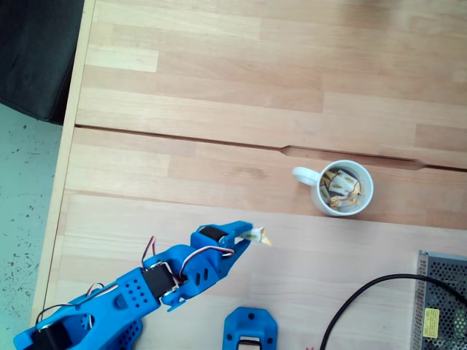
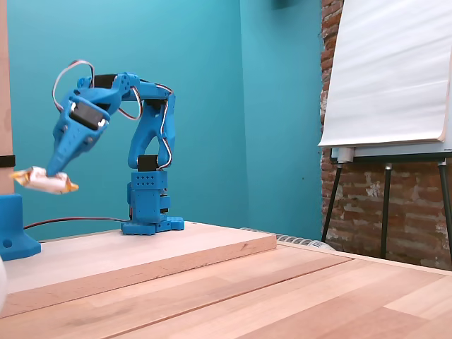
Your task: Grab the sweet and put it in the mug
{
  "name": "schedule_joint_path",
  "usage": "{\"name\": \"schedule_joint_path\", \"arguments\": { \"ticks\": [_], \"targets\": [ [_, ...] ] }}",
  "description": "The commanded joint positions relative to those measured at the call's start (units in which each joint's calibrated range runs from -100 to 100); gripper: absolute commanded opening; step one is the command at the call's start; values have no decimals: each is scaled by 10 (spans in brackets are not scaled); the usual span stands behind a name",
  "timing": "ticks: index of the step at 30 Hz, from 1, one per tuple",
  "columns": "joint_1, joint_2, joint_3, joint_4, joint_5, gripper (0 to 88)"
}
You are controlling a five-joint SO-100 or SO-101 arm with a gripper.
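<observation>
Tool (image 1: 246, 235) clamped on sweet (image 1: 260, 236), held above table (image 1: 219, 109), left of mug (image 1: 343, 188) w/ candies inside.

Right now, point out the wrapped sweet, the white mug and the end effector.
small wrapped white-and-yellow sweet (image 2: 44, 181): side fixed view, white middle.
small white ceramic mug (image 1: 319, 198): top-down fixed view, outer wall.
blue end effector (image 1: 246, 235): top-down fixed view, between fingertips.
</observation>
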Motion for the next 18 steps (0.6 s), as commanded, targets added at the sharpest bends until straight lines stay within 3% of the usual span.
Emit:
{"name": "schedule_joint_path", "arguments": {
  "ticks": [1, 18],
  "targets": [
    [-4, 4, -109, -3, -20, 31],
    [5, 290, -428, -3, -41, 31]
  ]
}}
